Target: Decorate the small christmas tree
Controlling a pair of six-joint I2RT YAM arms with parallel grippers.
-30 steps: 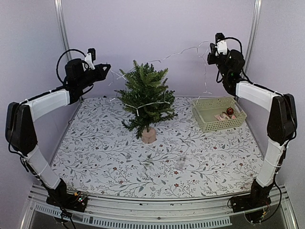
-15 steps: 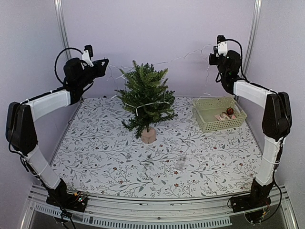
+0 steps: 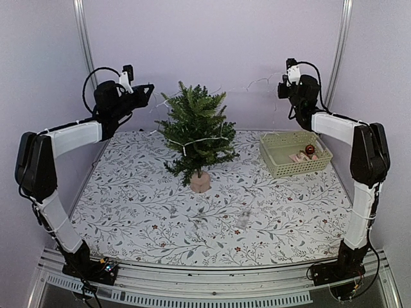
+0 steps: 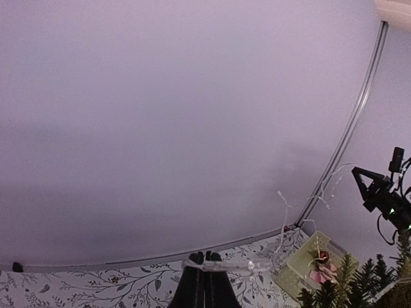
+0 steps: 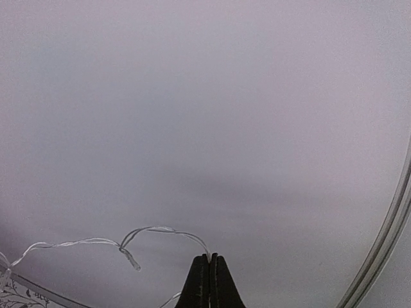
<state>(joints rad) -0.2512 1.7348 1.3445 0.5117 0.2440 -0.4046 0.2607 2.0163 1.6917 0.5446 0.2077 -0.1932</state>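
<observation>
Down onto a tabletop (image 3: 141,205) dressed in a white cloth of grey leaf sprigs, closed in by plain lilac walls (image 3: 225,38). Metal uprights in the back corners, two of them: left upright (image 3: 82,38), right upright (image 3: 344,38). One ribbed metal rail (image 3: 192,282) along the near edge.

One small christmas tree (image 3: 196,125), upright on its tan base, standing mid-tabletop toward the back wall. One pale green basket (image 3: 295,168) off to its right, well apart, holding one red bauble (image 3: 309,149) beside pinkish bits too small to count.

One light string (image 3: 200,140), draped across the tree's branches and running up both ways to the arms. Two grippers, both raised high, flanking the tree: left gripper (image 4: 204,258) clenched on the string, right gripper (image 5: 209,258) likewise pinched tight, wire trailing from its tips.

One small clear object (image 3: 244,219) lying alone on the cloth, nearer the front.
</observation>
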